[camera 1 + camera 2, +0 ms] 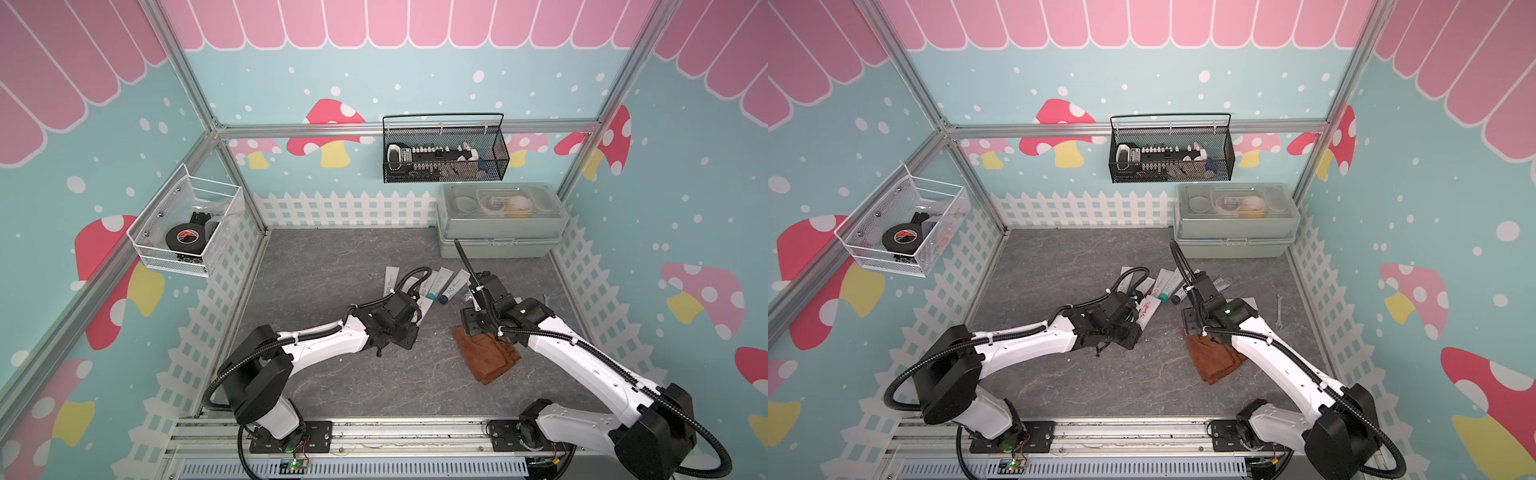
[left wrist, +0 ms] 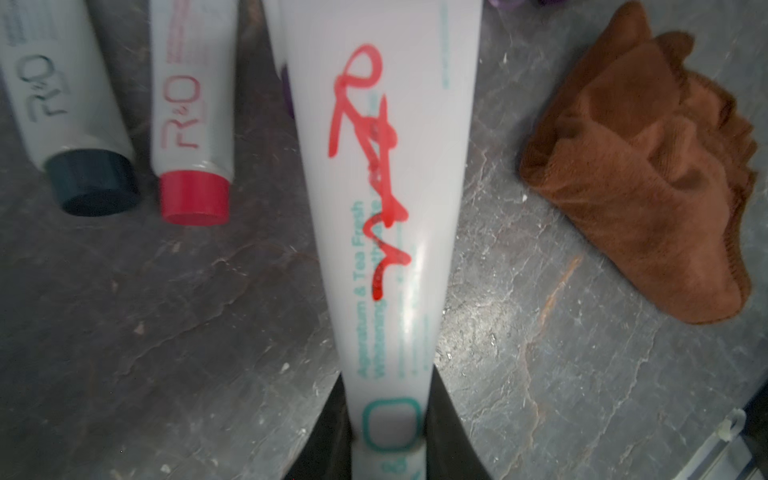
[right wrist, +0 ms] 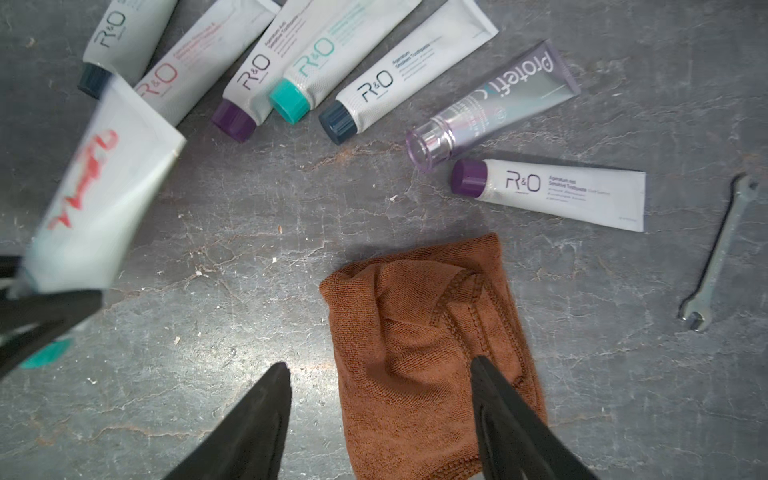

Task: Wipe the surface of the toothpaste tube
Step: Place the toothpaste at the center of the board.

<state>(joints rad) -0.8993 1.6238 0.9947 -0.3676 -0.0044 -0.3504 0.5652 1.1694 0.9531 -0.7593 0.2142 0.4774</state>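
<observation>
left wrist, left gripper (image 2: 386, 419) clamping toothpaste tube (image 2: 395, 316) (red scribble (image 2: 384, 214)), right gripper (image 3: 380, 363) released

A staged robot-lab booth: aluminium frame (image 1: 266, 132), mushroom-print walls (image 1: 415, 75), and two arms (image 1: 316, 345) bolted to a front rail (image 1: 415, 440).

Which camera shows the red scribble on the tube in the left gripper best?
The left wrist view: the scribble runs down the middle of the tube, close and readable. The right wrist view shows the scribble blurred at the frame edge; in a top view the scribble is tiny.
</observation>
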